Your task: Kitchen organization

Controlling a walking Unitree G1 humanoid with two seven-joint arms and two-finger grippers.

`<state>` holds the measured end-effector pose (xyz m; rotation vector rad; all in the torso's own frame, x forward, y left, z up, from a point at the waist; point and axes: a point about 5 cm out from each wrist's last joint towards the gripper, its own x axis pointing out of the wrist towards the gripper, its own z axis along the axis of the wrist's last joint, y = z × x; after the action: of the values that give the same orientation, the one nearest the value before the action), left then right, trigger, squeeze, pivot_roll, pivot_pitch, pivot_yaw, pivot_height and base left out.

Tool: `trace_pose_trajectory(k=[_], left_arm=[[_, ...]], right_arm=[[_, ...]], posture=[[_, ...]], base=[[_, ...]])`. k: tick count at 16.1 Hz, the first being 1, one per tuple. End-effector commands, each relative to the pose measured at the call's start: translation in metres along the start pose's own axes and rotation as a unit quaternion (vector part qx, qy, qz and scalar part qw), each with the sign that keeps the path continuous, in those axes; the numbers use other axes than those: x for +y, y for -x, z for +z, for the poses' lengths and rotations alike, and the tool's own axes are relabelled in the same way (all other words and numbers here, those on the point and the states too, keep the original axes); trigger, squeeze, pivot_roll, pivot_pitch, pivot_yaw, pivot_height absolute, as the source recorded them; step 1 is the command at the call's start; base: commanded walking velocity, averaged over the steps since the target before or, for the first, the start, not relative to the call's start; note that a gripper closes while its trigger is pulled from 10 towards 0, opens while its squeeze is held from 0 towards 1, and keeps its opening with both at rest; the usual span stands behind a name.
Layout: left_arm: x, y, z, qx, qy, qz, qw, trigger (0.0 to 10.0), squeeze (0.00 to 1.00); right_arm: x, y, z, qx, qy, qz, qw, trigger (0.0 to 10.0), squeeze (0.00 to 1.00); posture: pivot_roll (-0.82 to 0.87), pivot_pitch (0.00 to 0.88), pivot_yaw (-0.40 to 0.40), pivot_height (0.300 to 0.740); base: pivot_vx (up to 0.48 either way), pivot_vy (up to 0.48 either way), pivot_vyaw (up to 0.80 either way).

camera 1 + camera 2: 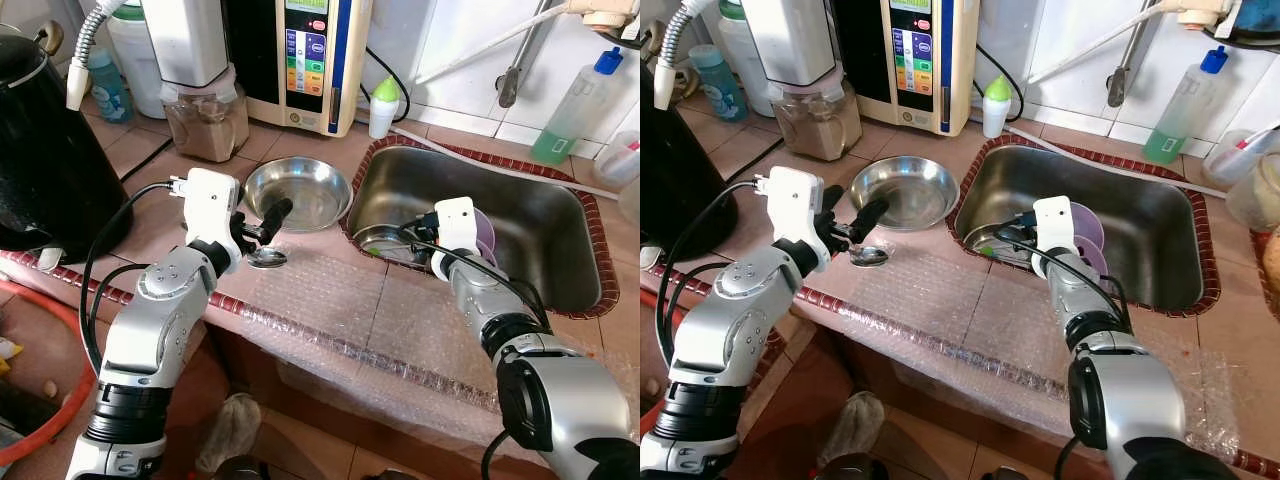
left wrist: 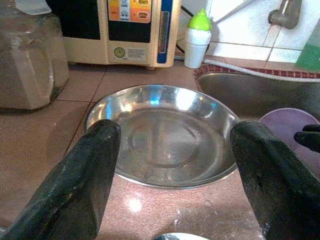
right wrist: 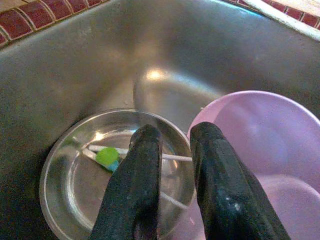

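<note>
Looking down from my head, I see my left gripper (image 1: 262, 222) spread wide above a spoon (image 1: 266, 258) lying on the counter just before one steel bowl (image 1: 297, 192), while my right arm reaches into the sink (image 1: 545, 210), its body hiding its fingers. My left wrist view shows that bowl between my parted fingers (image 2: 80, 185), the spoon cut off at the edge. My right wrist view shows my right gripper (image 3: 177, 142) fingers narrowly apart, empty, over a second steel bowl (image 3: 70, 185) holding a green-tipped stick (image 3: 107, 156), beside two purple bowls (image 3: 265, 135).

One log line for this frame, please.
left pincer: open, over spoon by steel bowl | right pincer: in sink, above steel dish
</note>
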<state>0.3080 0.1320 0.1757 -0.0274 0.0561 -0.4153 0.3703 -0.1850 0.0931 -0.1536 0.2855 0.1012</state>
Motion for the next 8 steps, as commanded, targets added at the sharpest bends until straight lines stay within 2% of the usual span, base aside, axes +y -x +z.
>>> trace_pose_trajectory(k=[1,6,8], left_arm=[[0.007,0.000,-0.003,0.011,-0.002,0.023,1.000,10.0,1.00],[0.020,-0.001,-0.010,0.027,0.012,0.060,0.998,10.0,1.00],[0.026,-0.003,-0.015,0.034,0.036,0.080,0.996,10.0,1.00]], right_arm=[[0.004,0.002,-0.011,0.018,-0.016,0.010,1.000,10.0,1.00],[0.012,0.000,0.011,-0.059,-0.033,0.040,0.997,10.0,1.00],[0.016,0.000,0.017,-0.085,-0.053,0.049,0.994,10.0,1.00]], posture=[[0.12,0.000,-0.024,0.740],[0.10,0.000,-0.016,0.740],[0.09,0.000,-0.014,0.740]], base=[[0.000,0.000,0.00],[0.000,0.000,0.00],[0.000,0.000,0.00]])
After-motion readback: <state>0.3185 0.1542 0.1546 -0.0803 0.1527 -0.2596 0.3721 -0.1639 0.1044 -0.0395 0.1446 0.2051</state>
